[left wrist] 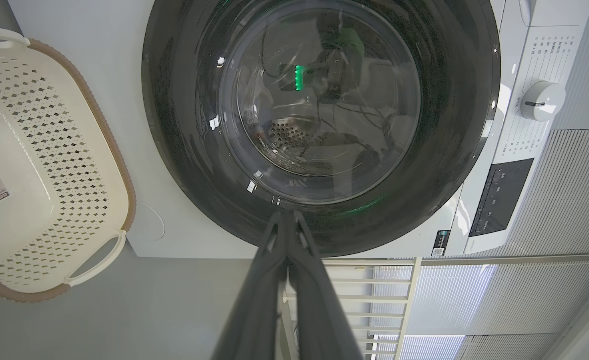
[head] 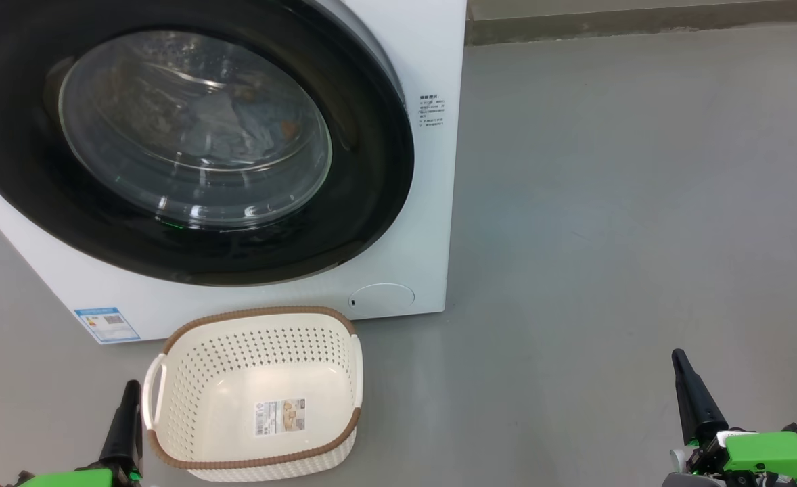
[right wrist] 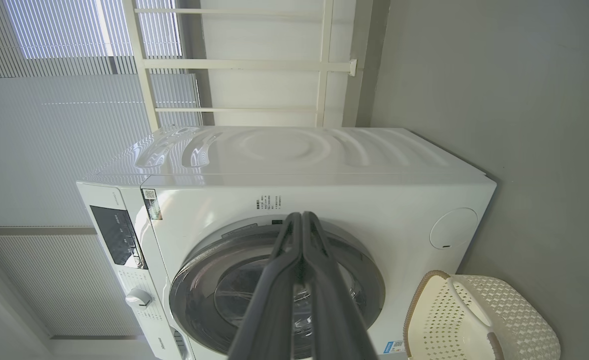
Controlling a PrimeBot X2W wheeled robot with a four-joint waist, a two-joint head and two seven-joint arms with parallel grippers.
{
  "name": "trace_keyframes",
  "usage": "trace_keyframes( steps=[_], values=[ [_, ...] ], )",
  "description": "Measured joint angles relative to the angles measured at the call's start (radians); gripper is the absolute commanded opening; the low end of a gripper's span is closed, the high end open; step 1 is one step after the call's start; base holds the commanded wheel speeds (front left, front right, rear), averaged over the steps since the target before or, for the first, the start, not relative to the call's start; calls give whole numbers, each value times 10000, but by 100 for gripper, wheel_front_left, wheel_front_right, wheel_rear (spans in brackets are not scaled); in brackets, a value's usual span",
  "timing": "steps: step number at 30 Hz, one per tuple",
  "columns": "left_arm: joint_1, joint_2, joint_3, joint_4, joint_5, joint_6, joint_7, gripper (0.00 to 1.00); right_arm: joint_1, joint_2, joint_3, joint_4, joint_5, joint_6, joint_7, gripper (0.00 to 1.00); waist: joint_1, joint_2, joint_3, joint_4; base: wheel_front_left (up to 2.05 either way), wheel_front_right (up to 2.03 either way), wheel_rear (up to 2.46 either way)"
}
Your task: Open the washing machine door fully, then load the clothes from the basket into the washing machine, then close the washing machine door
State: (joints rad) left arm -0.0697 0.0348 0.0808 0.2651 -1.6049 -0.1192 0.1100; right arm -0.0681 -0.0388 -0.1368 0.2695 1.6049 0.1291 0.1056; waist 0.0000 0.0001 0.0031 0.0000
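The left fingers [head: 124, 419] are shut tight together and hold nothing. They point up at the low left of the head view, just beside a side handle of the basket [head: 263, 313]; it is hard to tell if they touch it. The right fingers [head: 693, 396] are shut tight too, with nothing between them. They are at the low right, over the grey floor [head: 608, 237], well apart from the basket. The basket sits on the floor right in front of the washing machine [head: 432, 223]. It is cream white with many small holes and a brown rim, and a paper label [head: 280, 416] shows on its smooth bottom. The big round door [head: 371, 169] of the white machine is slightly ajar, a little off the front. It has a wide shiny black ring and a clear glass bowl in the middle. Through the glass some of the clothes [head: 236, 118] can be seen inside: light blue cloth with a small orange spot. A blue sticker [head: 106, 325] is on the machine's low left corner, and a round flap [head: 381, 297] is near its low right corner, just behind the basket. In the left wrist view a white knob [left wrist: 542, 101] and a dark panel [left wrist: 499, 197] sit on the front past the door's rim.
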Motion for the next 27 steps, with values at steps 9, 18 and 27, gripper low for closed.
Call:
trace_keyframes(
  steps=[9, 18, 27],
  values=[
    [0, 0, 0, 0, 0, 0, 0, 0, 0, 0, 0, 0, 0, 0, 0, 0, 0, 0, 0, 0, 0, 0, 0],
    [0, 0, 0, 0, 0, 0, 0, 0, 0, 0, 0, 0, 0, 0, 0, 0, 0, 0, 0, 0, 0, 0, 0],
    [0, 0, 0, 0, 0, 0, 0, 0, 0, 0, 0, 0, 0, 0, 0, 0, 0, 0, 0, 0, 0, 0, 0]
  ],
)
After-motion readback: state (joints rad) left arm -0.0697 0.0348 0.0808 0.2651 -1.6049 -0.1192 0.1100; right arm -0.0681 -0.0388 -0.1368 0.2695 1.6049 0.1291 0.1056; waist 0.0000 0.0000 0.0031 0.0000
